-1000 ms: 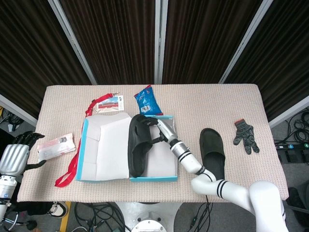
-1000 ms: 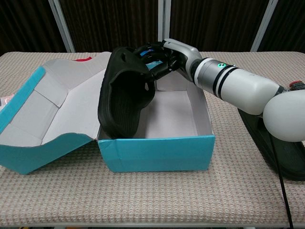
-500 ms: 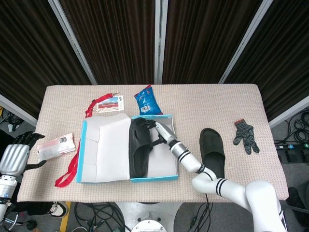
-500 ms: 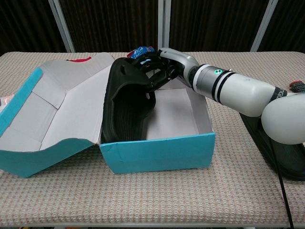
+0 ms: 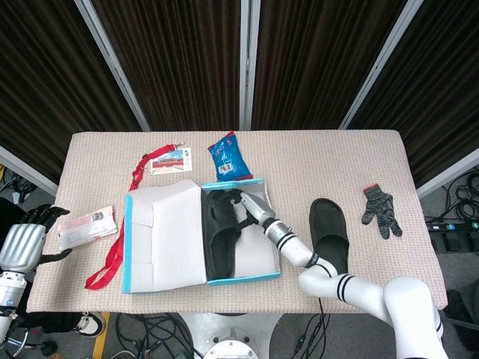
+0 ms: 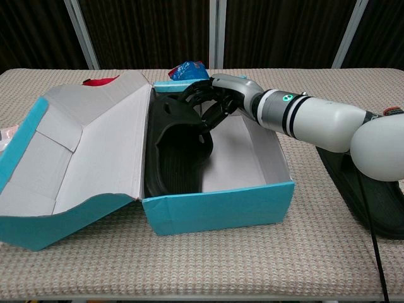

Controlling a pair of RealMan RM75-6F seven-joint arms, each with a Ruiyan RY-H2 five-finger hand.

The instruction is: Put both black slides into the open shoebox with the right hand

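Observation:
The open turquoise shoebox [image 5: 239, 278] [image 6: 218, 211] stands at the table's front centre, its lid folded out to the left. One black slide [image 5: 221, 238] [image 6: 178, 151] lies inside the box along its left side, tilted against the wall. My right hand [image 5: 248, 203] [image 6: 211, 104] reaches into the back of the box and grips this slide at its strap. The second black slide [image 5: 329, 235] [image 6: 372, 196] lies flat on the table to the right of the box, under my right forearm. My left hand [image 5: 26, 239] hangs past the table's left edge, fingers apart, holding nothing.
A blue snack bag [image 5: 227, 157] [image 6: 186, 69] lies just behind the box. A card on a red lanyard [image 5: 168, 161] sits at the back left. A white packet [image 5: 86, 226] and a red strap [image 5: 108, 262] lie left of the lid. A grey glove [image 5: 382, 209] rests at the right.
My right hand has lowered the slide from above the box rim down into the box. The box slid slightly right and its lid stands steeper. The left hand stayed still.

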